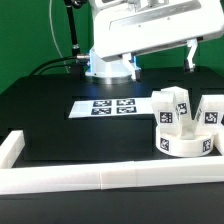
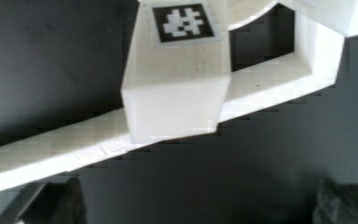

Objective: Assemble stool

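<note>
The round white stool seat (image 1: 186, 144) lies at the front of the exterior view's right, just behind the border rail. Three white legs with black-and-white tags stand up from it, among them the leg (image 1: 167, 106) on the left and the leg (image 1: 213, 111) on the right. My gripper (image 1: 163, 58) hangs above and in front of them, touching nothing. In the wrist view a tagged leg (image 2: 172, 82) fills the middle, beyond my gripper (image 2: 197, 206). The dark fingers (image 2: 48, 206) stand wide apart with nothing between them, so the gripper is open.
The marker board (image 1: 110, 106) lies flat in the middle of the black table. A long white border rail (image 1: 100, 178) runs along the front edge and turns back at the exterior view's left; it also crosses the wrist view as the rail (image 2: 51, 160). The arm's base (image 1: 110, 62) stands at the back.
</note>
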### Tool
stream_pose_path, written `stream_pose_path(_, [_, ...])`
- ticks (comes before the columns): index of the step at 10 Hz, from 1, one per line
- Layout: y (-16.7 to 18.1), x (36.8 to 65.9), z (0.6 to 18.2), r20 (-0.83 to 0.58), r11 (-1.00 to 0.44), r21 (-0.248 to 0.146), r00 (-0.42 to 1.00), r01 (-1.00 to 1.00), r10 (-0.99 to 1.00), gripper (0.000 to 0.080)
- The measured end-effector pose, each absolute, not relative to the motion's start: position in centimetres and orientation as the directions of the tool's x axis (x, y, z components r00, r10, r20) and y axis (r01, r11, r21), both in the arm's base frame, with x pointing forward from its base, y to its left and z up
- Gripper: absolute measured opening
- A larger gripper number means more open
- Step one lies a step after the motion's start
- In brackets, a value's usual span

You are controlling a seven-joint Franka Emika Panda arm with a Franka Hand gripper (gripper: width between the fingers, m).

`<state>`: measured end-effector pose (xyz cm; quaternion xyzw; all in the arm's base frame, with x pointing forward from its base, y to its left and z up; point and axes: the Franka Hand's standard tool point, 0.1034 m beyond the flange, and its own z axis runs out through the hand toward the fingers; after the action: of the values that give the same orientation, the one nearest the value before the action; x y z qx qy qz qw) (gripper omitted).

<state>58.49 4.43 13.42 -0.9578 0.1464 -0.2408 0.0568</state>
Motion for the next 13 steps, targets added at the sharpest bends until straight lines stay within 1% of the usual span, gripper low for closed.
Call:
stream_pose_path(1, [4.7, 57.9, 12.6, 0.368, -0.96, -0.169, 0.89, -0.223, -0.271, 0.0649])
stream_pose_path(2, [4.6, 58.0, 12.6, 0.287, -0.972, -0.156, 0.934, -0.176, -0.215, 0.0649])
stream_pose_path(3, [4.0, 58.5, 13.0, 0.255, -0.979, -0.145, 0.951, -0.14, -0.174, 0.0649])
stream_pose_path(4, [3.6, 58.5, 12.6, 0.175, -0.983, -0.147, 0.975, -0.108, -0.134, 0.0649])
stream_pose_path(6, [3.8, 59.2, 12.4, 0.046, -0.979, -0.171, 0.992, -0.11, -0.12, 0.0649])
stream_pose_path(9, [3.9, 59.3, 12.3, 0.041, -0.979, -0.168, 0.992, -0.112, -0.121, 0.0649])
stream_pose_path(10, [4.1, 59.3, 12.0, 0.05, -0.99, -0.139, 0.999, -0.008, -0.015, 0.0649])
stream_pose_path(12, [4.7, 59.2, 11.5, 0.062, -0.984, -0.133, 0.992, 0.121, 0.114, 0.0649])
stream_pose_path(13, [4.6, 59.2, 11.5, 0.06, -0.986, -0.135, 0.994, 0.101, 0.094, 0.0649])
